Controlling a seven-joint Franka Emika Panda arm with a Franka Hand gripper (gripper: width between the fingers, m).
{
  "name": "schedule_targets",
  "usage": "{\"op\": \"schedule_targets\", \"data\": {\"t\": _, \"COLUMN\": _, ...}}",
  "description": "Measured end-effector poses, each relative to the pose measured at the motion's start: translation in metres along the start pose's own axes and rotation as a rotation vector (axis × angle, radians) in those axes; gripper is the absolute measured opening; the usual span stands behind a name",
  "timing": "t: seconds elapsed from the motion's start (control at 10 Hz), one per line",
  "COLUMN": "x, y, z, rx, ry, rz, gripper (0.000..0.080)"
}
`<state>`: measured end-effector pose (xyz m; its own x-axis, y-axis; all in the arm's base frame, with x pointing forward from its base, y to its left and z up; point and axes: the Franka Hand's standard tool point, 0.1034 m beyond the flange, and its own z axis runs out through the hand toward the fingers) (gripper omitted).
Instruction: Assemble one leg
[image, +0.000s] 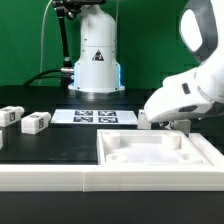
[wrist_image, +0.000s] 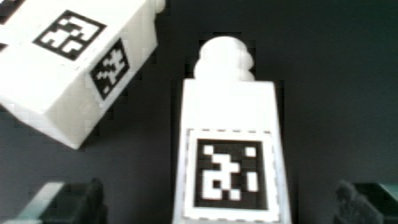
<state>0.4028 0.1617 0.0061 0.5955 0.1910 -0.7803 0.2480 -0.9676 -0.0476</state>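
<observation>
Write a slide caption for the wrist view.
Open hand poised over a tagged white leg, a second leg lying askew beside it.

Glossy white rounded shells all over the arm (image: 190, 88), chunky and smooth, with a dark grey band at the joint up top. Same white on the fat domed base (image: 86, 38) at the back, plus a black triangle sticker (image: 97, 55) on the front and a blue glow low down. Thin black cable (image: 48, 74) trailing off beside it. Dark, blurry fingertips (wrist_image: 63, 200) in the wrist view.
</observation>
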Motion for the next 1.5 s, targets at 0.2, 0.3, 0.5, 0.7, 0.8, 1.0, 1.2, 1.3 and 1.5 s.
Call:
{"op": "schedule_targets", "data": {"t": 0.2, "x": 0.002, "y": 0.000, "z": 0.000, "rx": -0.001, "ry": 0.014, "rz": -0.003, "gripper": 0.0649}}
{"op": "schedule_targets", "data": {"t": 0.3, "x": 0.002, "y": 0.000, "z": 0.000, "rx": 0.000, "ry": 0.014, "rz": -0.003, "gripper": 0.0529}}
{"op": "schedule_targets", "data": {"t": 0.5, "x": 0.002, "y": 0.000, "z": 0.000, "rx": 0.000, "ry": 0.014, "rz": -0.003, "gripper": 0.0288}}
{"op": "schedule_targets", "data": {"t": 0.7, "x": 0.002, "y": 0.000, "z": 0.000, "rx": 0.001, "ry": 0.014, "rz": -0.003, "gripper": 0.0289}}
{"op": "schedule_targets", "data": {"t": 0.8, "x": 0.002, "y": 0.000, "z": 0.000, "rx": 0.001, "ry": 0.014, "rz": -0.003, "gripper": 0.0289}}
{"op": "schedule_targets", "data": {"t": 1.0, "x": 0.002, "y": 0.000, "z": 0.000, "rx": 0.001, "ry": 0.014, "rz": -0.003, "gripper": 0.0289}}
{"op": "schedule_targets", "data": {"t": 1.2, "x": 0.001, "y": 0.000, "z": -0.002, "rx": 0.005, "ry": 0.013, "rz": -0.005, "gripper": 0.0289}}
{"op": "schedule_targets", "data": {"t": 1.3, "x": -0.010, "y": 0.002, "z": -0.017, "rx": 0.022, "ry": 0.015, "rz": -0.017, "gripper": 0.0291}}
{"op": "schedule_targets", "data": {"t": 1.5, "x": -0.034, "y": 0.005, "z": -0.052, "rx": 0.018, "ry": 0.041, "rz": -0.038, "gripper": 0.0291}}
